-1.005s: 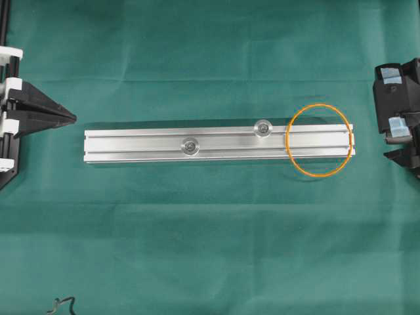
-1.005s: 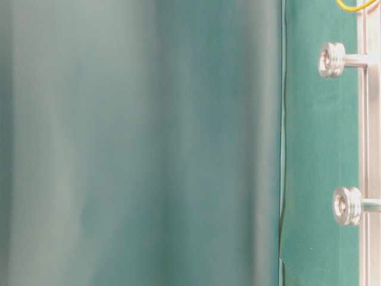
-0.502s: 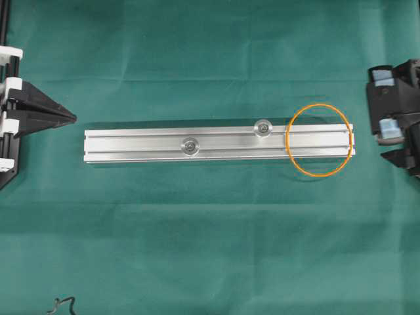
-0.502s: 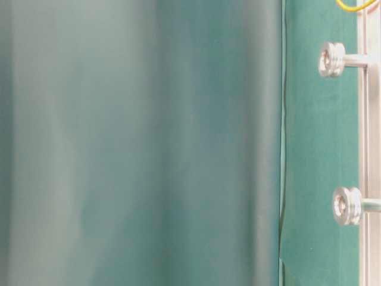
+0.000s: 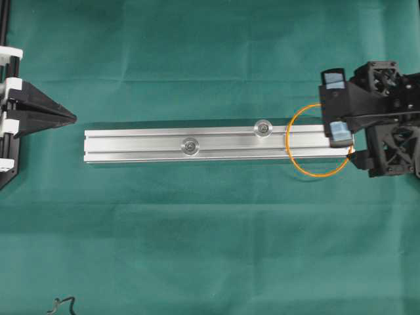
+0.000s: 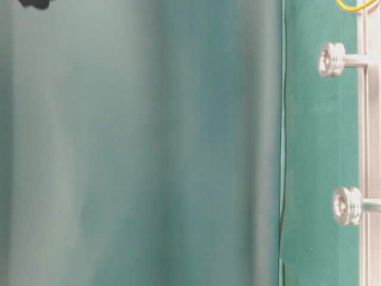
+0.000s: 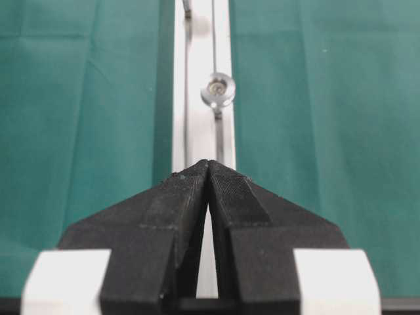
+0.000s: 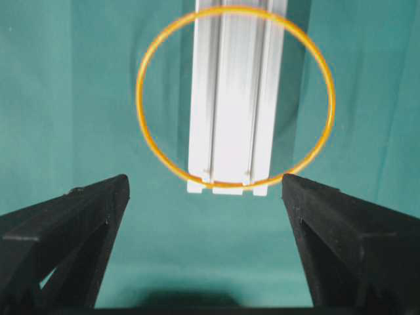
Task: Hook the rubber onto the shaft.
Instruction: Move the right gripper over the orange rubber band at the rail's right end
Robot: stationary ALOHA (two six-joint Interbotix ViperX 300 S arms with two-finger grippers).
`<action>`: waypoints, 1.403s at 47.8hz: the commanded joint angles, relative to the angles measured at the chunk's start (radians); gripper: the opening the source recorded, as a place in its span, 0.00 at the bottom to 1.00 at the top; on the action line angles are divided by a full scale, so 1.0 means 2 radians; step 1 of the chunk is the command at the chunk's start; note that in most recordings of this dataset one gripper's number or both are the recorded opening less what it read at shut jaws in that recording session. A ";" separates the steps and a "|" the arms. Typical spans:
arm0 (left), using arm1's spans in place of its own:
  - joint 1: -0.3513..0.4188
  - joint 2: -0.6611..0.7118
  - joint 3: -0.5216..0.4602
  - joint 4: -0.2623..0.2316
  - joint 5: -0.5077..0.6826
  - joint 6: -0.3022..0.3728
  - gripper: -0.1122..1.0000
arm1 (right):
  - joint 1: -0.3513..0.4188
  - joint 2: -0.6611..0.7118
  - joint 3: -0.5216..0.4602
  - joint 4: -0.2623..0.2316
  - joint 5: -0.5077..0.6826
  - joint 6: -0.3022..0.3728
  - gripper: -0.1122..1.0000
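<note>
My right gripper has come in from the right edge since a second ago and now hangs over the end of the silver rail, covering part of the rubber. My left gripper has not moved; it sits at the left edge, its tips just short of the rail's near end in the overhead view, its jaws pressed together on nothing. The rubber has not shifted: a thin orange loop lying flat across the rail's right end, spilling onto the green cloth on both sides, hooked on neither shaft.

My right wrist camera shows what the overhead hides: the fingers spread wide apart, empty, the whole rubber between and beyond them, crossing the rail close to its end. The left wrist view looks straight down the rail past my closed tips to the nearer shaft. The table-level view is mostly blurred green, but it gives the two shafts side-on as flanged posts, with a sliver of the rubber at the top corner.

I can read no writing anywhere
</note>
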 commanded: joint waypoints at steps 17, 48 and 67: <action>0.001 0.003 -0.015 0.002 -0.005 -0.002 0.10 | -0.001 0.005 -0.018 0.001 -0.002 0.002 0.97; 0.001 0.003 -0.015 0.002 -0.005 -0.002 0.10 | 0.000 0.009 -0.011 0.008 -0.007 0.002 0.97; 0.001 0.003 -0.015 0.002 -0.006 -0.002 0.10 | 0.015 0.026 0.021 0.021 -0.060 0.002 0.97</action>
